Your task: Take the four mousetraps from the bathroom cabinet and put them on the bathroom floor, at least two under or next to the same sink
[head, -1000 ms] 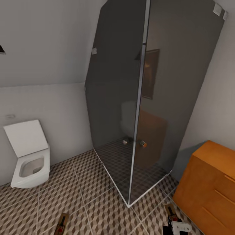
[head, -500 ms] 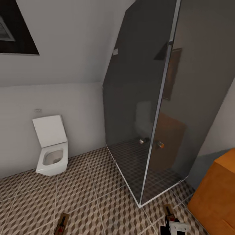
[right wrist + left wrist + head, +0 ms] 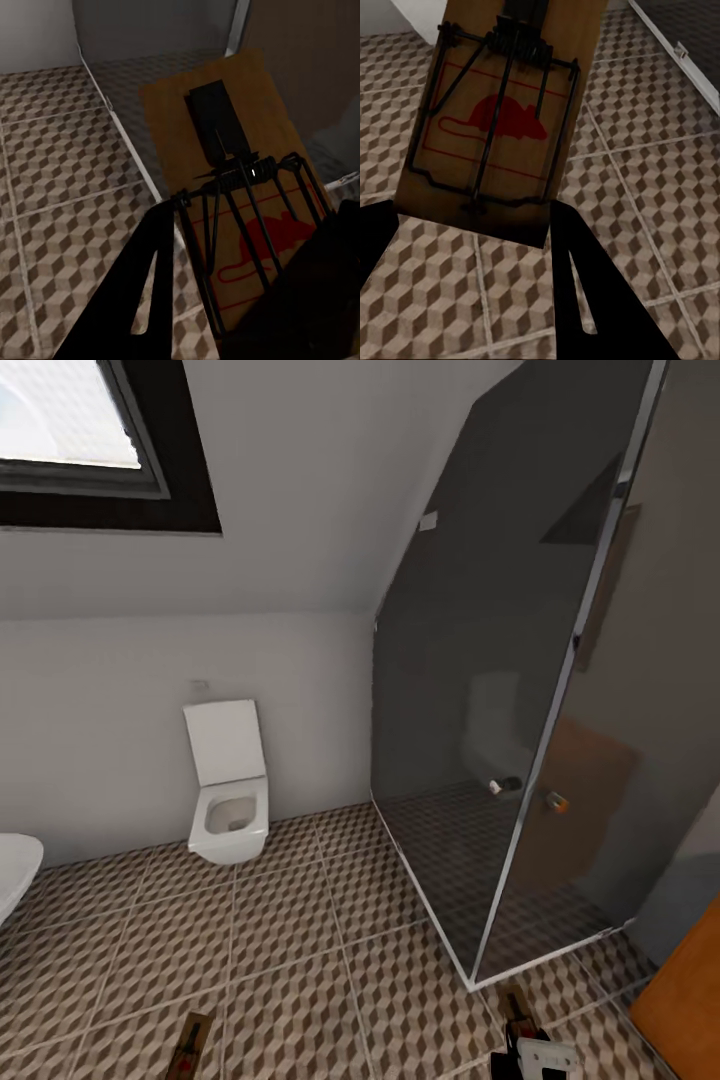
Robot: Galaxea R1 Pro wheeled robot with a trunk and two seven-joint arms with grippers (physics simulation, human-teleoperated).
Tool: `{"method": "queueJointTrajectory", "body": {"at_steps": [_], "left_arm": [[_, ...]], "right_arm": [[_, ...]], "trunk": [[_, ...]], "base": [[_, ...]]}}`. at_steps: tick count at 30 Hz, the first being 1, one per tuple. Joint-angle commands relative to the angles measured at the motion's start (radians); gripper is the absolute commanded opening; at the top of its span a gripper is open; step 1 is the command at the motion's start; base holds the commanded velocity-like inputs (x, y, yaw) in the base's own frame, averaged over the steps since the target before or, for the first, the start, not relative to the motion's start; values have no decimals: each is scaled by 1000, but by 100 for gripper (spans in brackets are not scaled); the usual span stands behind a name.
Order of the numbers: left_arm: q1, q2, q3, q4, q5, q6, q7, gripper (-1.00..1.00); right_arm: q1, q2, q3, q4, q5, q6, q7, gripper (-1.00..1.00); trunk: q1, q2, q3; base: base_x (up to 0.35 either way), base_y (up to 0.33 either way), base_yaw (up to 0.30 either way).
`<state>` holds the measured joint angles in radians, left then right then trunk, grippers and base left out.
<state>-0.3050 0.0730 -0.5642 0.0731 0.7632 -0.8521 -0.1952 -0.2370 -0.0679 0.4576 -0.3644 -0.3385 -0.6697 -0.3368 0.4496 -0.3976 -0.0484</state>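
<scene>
You are carrying two mousetraps at once. The left pincer is clamped on one mousetrap, whose board juts out past the fingertips with the red mouse print and black wire facing the wrist camera. The right pincer grips the other mousetrap the same way, wire side up.

Below both pincers lies the bathroom floor of cube-pattern tiles. Ahead of them stands the toilet, off to the right the dark glass shower enclosure, and a sliver of the orange-brown cabinet sits just right of the right pincer. A white curved rim shows far to the left; whether it belongs to the sink you cannot tell from here.

To do this step well, find the sink before lowering anything. Then bring each pincer low over the patterned tiles, not inside the shower tray, and release the board flat so it does not flip or snap.
</scene>
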Motion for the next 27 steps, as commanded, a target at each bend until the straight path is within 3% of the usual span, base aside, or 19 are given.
{"method": "queueJointTrajectory", "body": {"at_steps": [1, 27], "left_arm": [[-2, -1, -5, 4, 8, -4, -8, -100], [-2, 1, -5, 4, 8, -4, -8, -100]], "right_arm": [[-1, -1, 9, -1, -5, -2, -8, -100], [-1, 5, 9, -1, -4, -3, -8, -100]], "trunk": [[0, -2, -2], [0, -2, -2]], "base": [[-139, 69, 288], [-13, 6, 287]]}}
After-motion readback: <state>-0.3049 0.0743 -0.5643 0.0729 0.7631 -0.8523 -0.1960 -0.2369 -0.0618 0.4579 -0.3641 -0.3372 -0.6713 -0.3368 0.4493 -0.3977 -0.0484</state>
